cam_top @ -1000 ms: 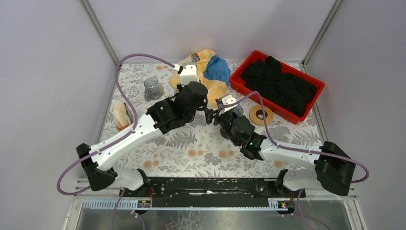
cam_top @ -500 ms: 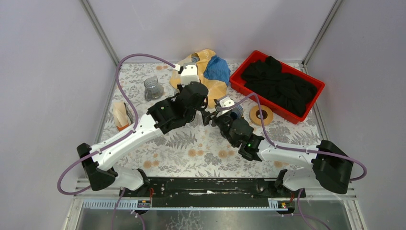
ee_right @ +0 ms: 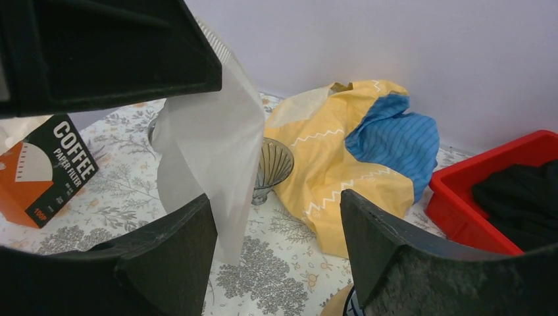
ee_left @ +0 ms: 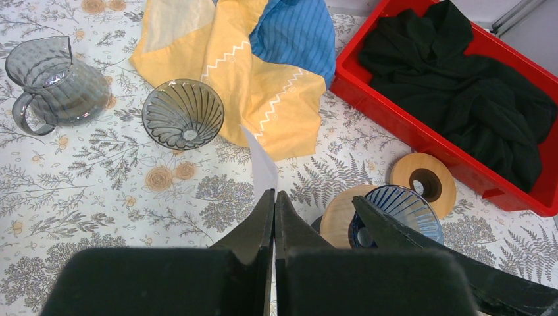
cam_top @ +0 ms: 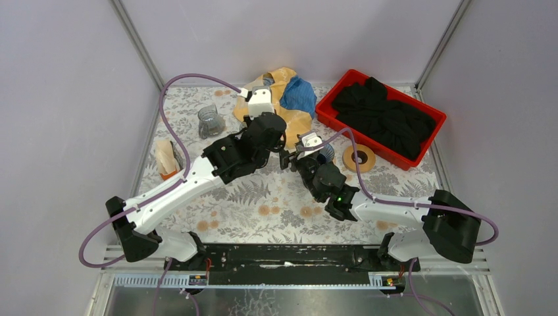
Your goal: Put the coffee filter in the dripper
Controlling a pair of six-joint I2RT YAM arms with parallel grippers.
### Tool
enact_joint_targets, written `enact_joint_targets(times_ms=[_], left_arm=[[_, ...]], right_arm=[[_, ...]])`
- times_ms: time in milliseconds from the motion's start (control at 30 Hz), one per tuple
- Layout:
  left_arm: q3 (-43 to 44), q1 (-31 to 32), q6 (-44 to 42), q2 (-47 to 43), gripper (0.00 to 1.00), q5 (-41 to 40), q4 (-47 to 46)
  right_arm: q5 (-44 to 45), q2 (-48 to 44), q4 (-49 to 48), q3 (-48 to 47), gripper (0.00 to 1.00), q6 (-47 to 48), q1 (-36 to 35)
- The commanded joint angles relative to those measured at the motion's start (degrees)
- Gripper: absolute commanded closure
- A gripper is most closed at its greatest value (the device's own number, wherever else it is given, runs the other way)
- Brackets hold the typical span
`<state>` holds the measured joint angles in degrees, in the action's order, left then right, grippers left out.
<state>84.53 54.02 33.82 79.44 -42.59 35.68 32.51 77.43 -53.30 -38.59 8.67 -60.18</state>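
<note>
My left gripper [ee_left: 274,193] is shut on a white paper coffee filter [ee_right: 210,145], which hangs from its fingertips above the table and shows edge-on in the left wrist view [ee_left: 263,168]. My right gripper [ee_right: 276,197] stands open just in front of the filter, whose lower edge is by its left finger [ee_right: 171,257]. A smoky glass dripper [ee_left: 183,113] sits beyond the filter beside the yellow cloth. Under the right gripper stands a blue ribbed dripper [ee_left: 401,210] on a wooden base. In the top view both grippers meet at mid-table [cam_top: 284,153].
A glass jug [ee_left: 56,82] stands at the left. Yellow and blue cloths [ee_left: 276,66] lie at the back. To the right are a red bin [cam_top: 434,122] of black cloth and a wooden ring [cam_top: 359,158]. A coffee filter box [cam_top: 166,158] is near the left edge.
The right arm has edged left toward the hanging filter and its jaws stand slightly wider. The left arm has held still with the filter.
</note>
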Motion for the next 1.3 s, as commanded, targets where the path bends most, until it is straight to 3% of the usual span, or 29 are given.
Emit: enact_joint_targets(times_ms=[0,333,733,967,1267], left_arm=[[0.49,0.4,0.28,-0.4,1.0,-1.23,0.0],[0.63,0.42,0.36,-0.38,1.0,-0.12,0.0],[0.43,0.39,0.67,-1.26,1.0,1.19,-0.32],[-0.31,0.46,0.55,-1.96,0.99,0.59,-0.35],[-2.03,0.43,-0.44,-4.13,0.67,0.61,-2.36]], right_arm=[[2.74,-0.35,-5.31,-1.31,0.28,1.93,-0.46],[0.48,1.17,-7.29,-2.43,0.39,4.47,-0.47],[-1.13,4.32,-10.94,-3.19,0.46,7.81,-0.46],[-1.29,3.7,-9.97,-3.65,0.71,7.9,-0.47],[-1.53,0.1,0.65,-5.79,0.93,2.8,-0.46]])
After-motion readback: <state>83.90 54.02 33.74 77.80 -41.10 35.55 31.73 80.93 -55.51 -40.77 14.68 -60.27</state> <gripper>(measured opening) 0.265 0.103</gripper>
